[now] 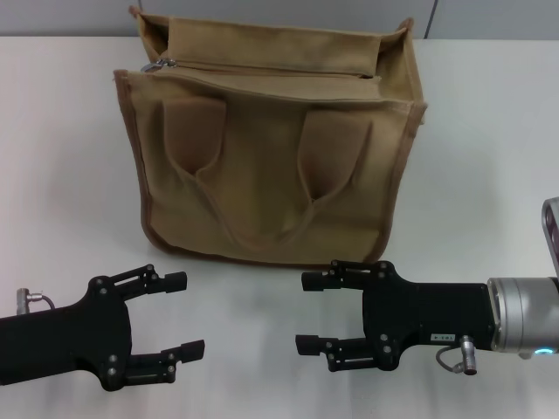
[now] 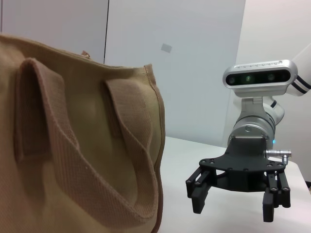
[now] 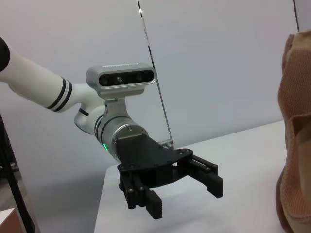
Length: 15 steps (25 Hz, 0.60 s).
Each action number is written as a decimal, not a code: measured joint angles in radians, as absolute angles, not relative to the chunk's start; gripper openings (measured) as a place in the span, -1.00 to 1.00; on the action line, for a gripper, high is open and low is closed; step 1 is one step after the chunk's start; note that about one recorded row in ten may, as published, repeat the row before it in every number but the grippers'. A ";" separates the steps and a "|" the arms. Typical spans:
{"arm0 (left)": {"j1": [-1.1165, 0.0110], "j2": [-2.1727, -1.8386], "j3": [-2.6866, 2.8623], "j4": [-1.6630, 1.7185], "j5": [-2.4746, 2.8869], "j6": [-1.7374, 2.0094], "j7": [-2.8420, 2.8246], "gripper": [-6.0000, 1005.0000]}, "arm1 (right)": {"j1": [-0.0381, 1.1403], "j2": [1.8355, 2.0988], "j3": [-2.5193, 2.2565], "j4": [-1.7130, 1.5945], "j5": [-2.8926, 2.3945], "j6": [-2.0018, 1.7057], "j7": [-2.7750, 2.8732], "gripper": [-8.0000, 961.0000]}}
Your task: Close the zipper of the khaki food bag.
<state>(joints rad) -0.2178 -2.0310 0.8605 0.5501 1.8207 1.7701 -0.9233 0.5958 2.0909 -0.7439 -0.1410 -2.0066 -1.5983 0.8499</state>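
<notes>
The khaki food bag stands upright at the back middle of the white table, its looped handle hanging down the front face. The zipper runs across the top panel, and its silver slider sits at the bag's left end. My left gripper is open and empty, low on the table in front of the bag's left part. My right gripper is open and empty in front of the bag's right part. The bag and right gripper show in the left wrist view. The left gripper and a bag edge show in the right wrist view.
The white table stretches to both sides of the bag. A grey wall lies behind it. The two grippers face each other with a gap between them in front of the bag.
</notes>
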 joint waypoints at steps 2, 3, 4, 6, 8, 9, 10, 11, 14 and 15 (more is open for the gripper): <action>-0.218 -2.031 0.860 0.550 1.821 1.770 -0.923 0.66 | 0.595 2.091 -0.744 -0.140 -2.006 -1.598 0.850 0.62; -0.218 -2.031 0.861 0.550 1.821 1.770 -0.923 0.66 | 0.595 2.091 -0.744 -0.140 -2.006 -1.598 0.850 0.62; -0.218 -2.031 0.861 0.550 1.821 1.770 -0.923 0.66 | 0.595 2.091 -0.744 -0.140 -2.006 -1.598 0.850 0.62; -0.218 -2.031 0.860 0.550 1.819 1.770 -0.922 0.66 | 0.595 2.091 -0.744 -0.139 -2.006 -1.598 0.850 0.62; -0.218 -2.031 0.860 0.549 1.819 1.770 -0.922 0.66 | 0.595 2.091 -0.744 -0.139 -2.005 -1.598 0.850 0.62; -0.218 -2.031 0.860 0.549 1.819 1.770 -0.922 0.66 | 0.595 2.091 -0.743 -0.139 -2.004 -1.598 0.850 0.62; -0.218 -2.031 0.860 0.549 1.819 1.770 -0.922 0.66 | 0.595 2.091 -0.742 -0.139 -2.004 -1.598 0.849 0.62; -0.217 -2.032 0.861 0.549 1.817 1.770 -0.922 0.66 | 0.595 2.091 -0.740 -0.139 -2.004 -1.598 0.849 0.62; -0.210 -2.046 0.813 0.546 1.816 1.770 -0.915 0.66 | 0.595 2.091 -0.731 -0.137 -1.999 -1.599 0.840 0.62; -0.203 -2.054 0.782 0.543 1.816 1.769 -0.899 0.66 | 0.595 2.091 -0.727 -0.126 -1.979 -1.603 0.821 0.62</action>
